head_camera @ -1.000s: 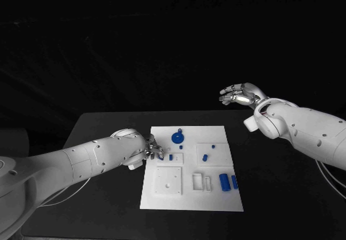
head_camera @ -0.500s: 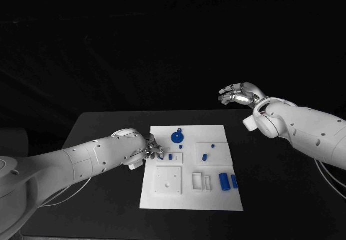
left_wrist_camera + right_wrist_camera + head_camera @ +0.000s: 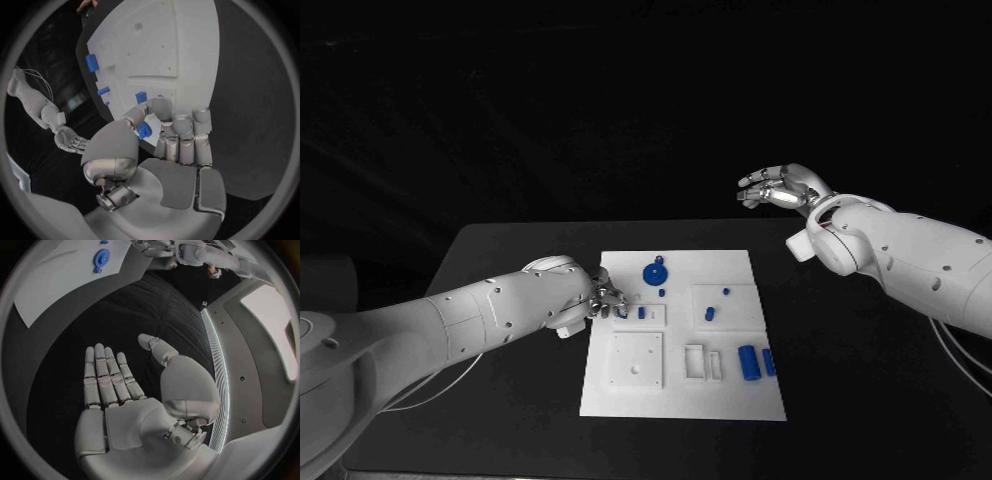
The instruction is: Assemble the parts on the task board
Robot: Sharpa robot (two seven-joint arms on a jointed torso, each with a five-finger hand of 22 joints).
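Task board (image 3: 678, 335) first: we see the white plate flat on the black table (image 3: 502, 260), its left edge under our left hand. It looks rigid and fixed, so we judge it needs no holding.

Our left hand (image 3: 600, 300) hangs over that edge. In the left wrist view the left hand (image 3: 164, 137) has its fingers (image 3: 182, 131) pressed side by side, while the thumb and one finger pinch a small blue part (image 3: 144, 130). The head view shows part of this piece at the fingertips. Our right hand (image 3: 780, 188) is raised well away from the board, fingers spread and loosely curled, holding nothing; the right wrist view shows its palm (image 3: 115, 390) bare.

A blue round part (image 3: 655, 274) lies just past the left fingers, and blue bars (image 3: 750, 362) sit well beyond them. We judge the parts light, stiff and smooth plastic, likely slippery, best taken by fingertips across their narrow sides.
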